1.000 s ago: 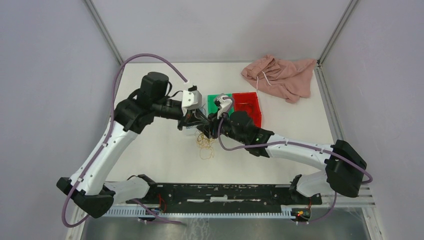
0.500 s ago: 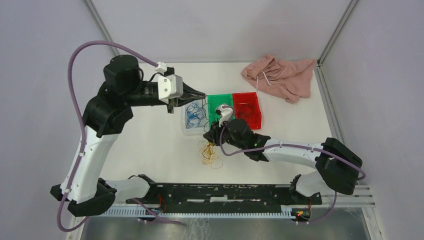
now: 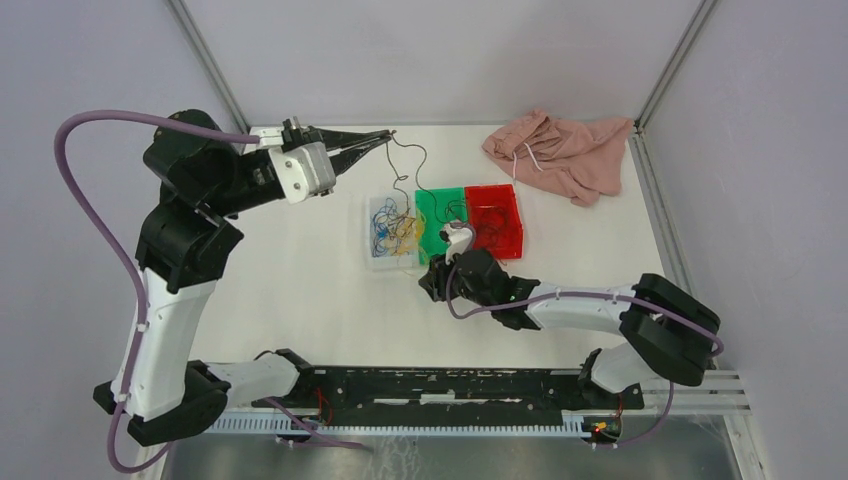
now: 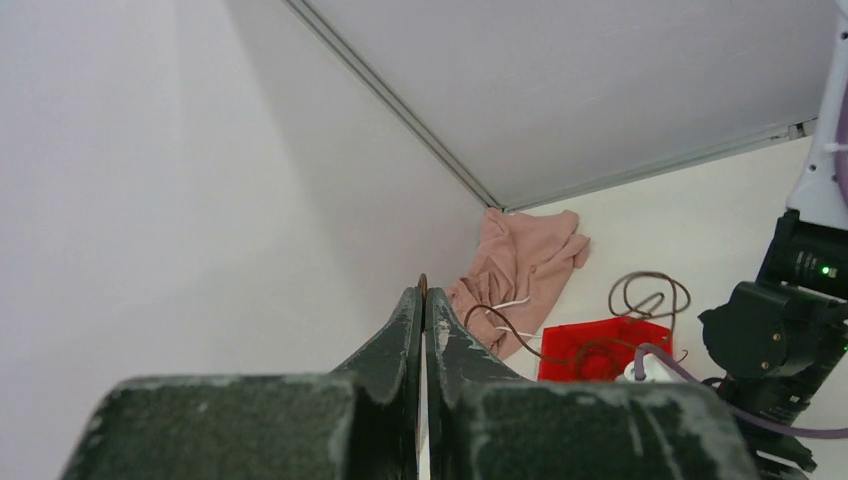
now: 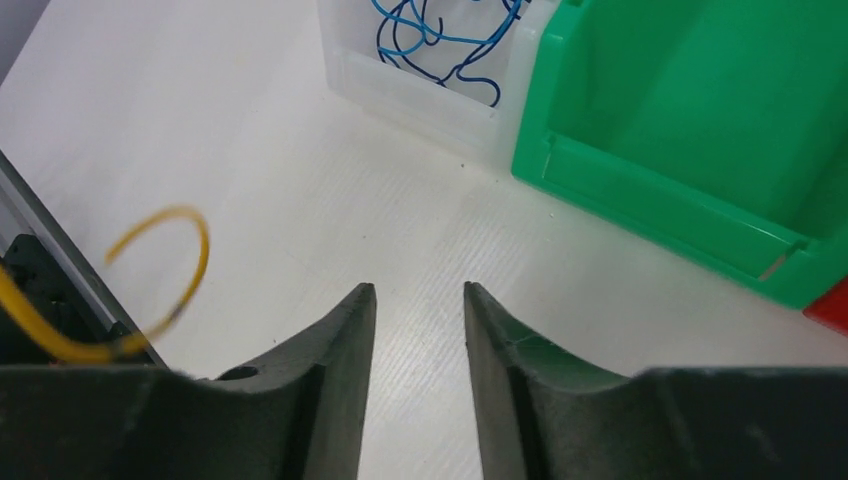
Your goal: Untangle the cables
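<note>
We note the left hand (image 4: 422, 292) pinching the dark red cable (image 4: 648, 273), held high; the right hand (image 5: 417, 292) is spread, empty, low over the bench (image 5: 250, 150), yellow cable (image 5: 204, 250) beside it.

Pale grey walls (image 3: 450, 50), aluminium corner posts (image 3: 204, 55), white tabletop (image 3: 300, 280), even light.

Three bins (image 3: 428, 215), one pink cloth (image 3: 560, 150), two arms (image 3: 165, 310).

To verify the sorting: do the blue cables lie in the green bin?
No, the blue cables lie in the clear bin beside the green bin.
</note>
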